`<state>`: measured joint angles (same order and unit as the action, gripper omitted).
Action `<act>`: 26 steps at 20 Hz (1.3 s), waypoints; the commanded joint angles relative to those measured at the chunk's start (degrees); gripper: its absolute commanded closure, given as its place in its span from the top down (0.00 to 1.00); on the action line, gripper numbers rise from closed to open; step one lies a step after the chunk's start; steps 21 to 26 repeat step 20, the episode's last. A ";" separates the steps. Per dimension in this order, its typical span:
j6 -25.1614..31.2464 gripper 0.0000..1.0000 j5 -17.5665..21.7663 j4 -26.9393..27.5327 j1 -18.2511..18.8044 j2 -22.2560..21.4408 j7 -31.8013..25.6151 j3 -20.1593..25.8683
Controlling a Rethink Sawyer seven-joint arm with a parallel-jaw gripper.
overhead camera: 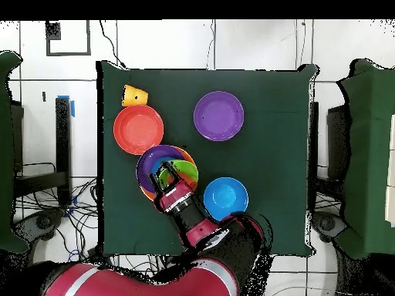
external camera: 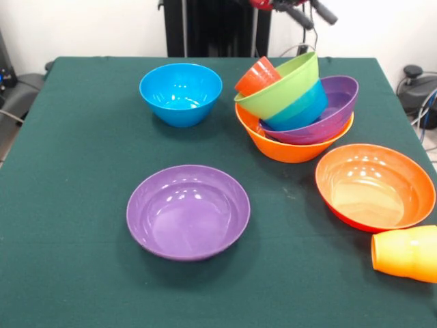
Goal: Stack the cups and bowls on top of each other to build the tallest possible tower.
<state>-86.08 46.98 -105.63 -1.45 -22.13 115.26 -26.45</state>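
altogether seven bowls (external camera: 188, 212) and two cups (external camera: 406, 253).

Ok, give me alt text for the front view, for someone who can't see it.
A tilted tower of nested bowls stands on a green table, a red-orange cup leaning on top. Around it sit loose blue, purple and red-orange bowls, plus a toppled yellow-orange cup.

Bowls (external camera: 188, 212) and cup (external camera: 407, 253): smooth, glossy plastic with visible highlights. Table cover (external camera: 75, 205): matt green cloth.
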 commanded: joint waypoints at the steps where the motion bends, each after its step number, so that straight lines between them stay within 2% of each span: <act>1: 20.68 1.00 7.23 5.25 0.52 -0.08 16.81 2.15; 4: 24.85 1.00 8.80 6.33 1.50 0.44 17.52 1.55; 8: 32.26 1.00 16.68 9.66 1.42 3.10 20.54 -0.35; 12: 36.12 1.00 24.62 12.74 1.51 4.87 23.56 -2.39; 16: 39.17 1.00 30.55 15.68 1.11 7.34 25.15 -4.43; 20: 39.26 1.00 34.82 17.83 0.82 9.04 26.47 -6.74; 26: 39.26 1.00 34.82 17.83 0.82 9.04 26.47 -6.74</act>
